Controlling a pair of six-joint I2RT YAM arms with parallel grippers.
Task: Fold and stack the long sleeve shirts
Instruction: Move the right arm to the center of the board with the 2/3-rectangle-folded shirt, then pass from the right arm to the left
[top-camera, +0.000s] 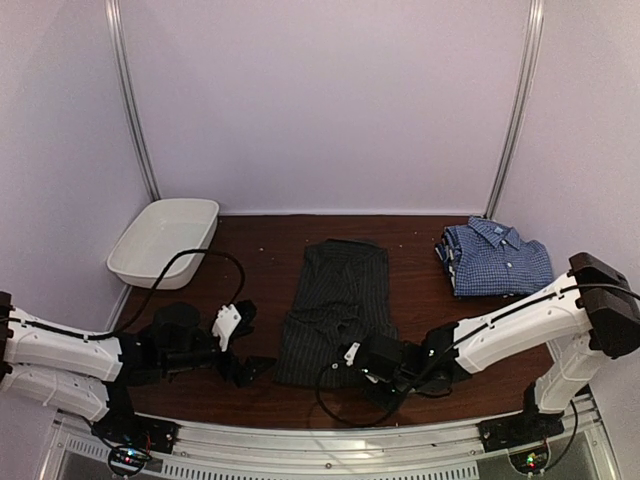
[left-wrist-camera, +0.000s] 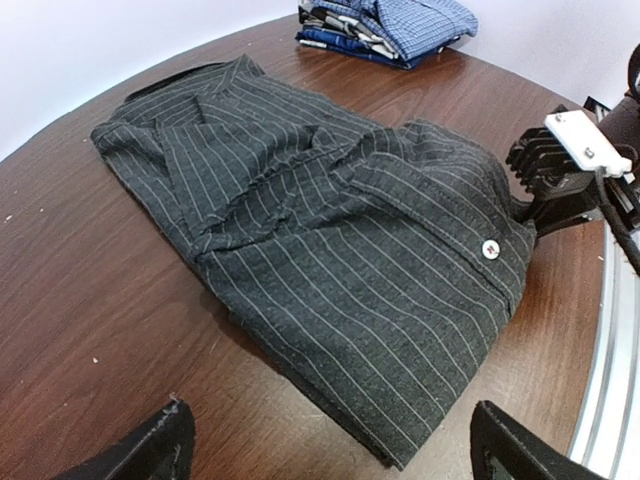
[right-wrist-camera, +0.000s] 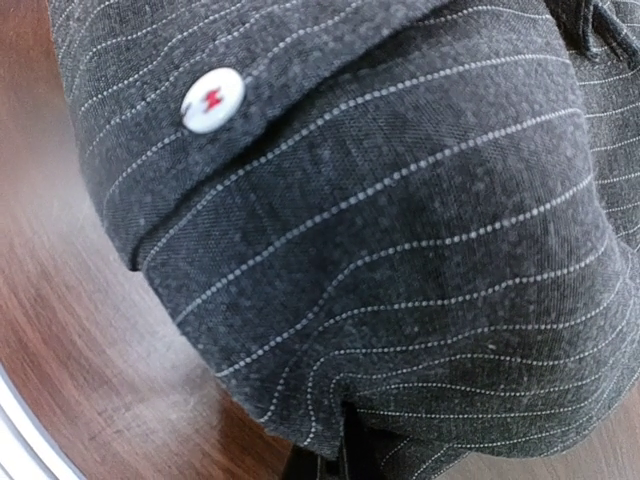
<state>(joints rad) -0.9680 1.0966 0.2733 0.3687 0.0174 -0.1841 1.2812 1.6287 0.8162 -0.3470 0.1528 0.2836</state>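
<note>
The black pinstriped long sleeve shirt (top-camera: 338, 300) lies partly folded in the middle of the table, collar toward the back. Folded at the back right is the blue-and-white check shirt (top-camera: 497, 258). My right gripper (top-camera: 352, 358) sits at the black shirt's near right edge. In the right wrist view the striped cloth (right-wrist-camera: 400, 220) bunches into the shut gripper (right-wrist-camera: 345, 455), near a white button (right-wrist-camera: 212, 99). My left gripper (top-camera: 255, 340) stands open just left of the shirt's near left corner. Its wrist view shows that corner (left-wrist-camera: 330, 230) ahead of the open gripper (left-wrist-camera: 335, 445), which holds nothing.
A white oval tub (top-camera: 163, 240) stands at the back left by the wall. Bare brown table (top-camera: 260, 260) lies between the tub and the black shirt. The metal rail of the table's near edge (top-camera: 330, 440) runs on the near side of both grippers.
</note>
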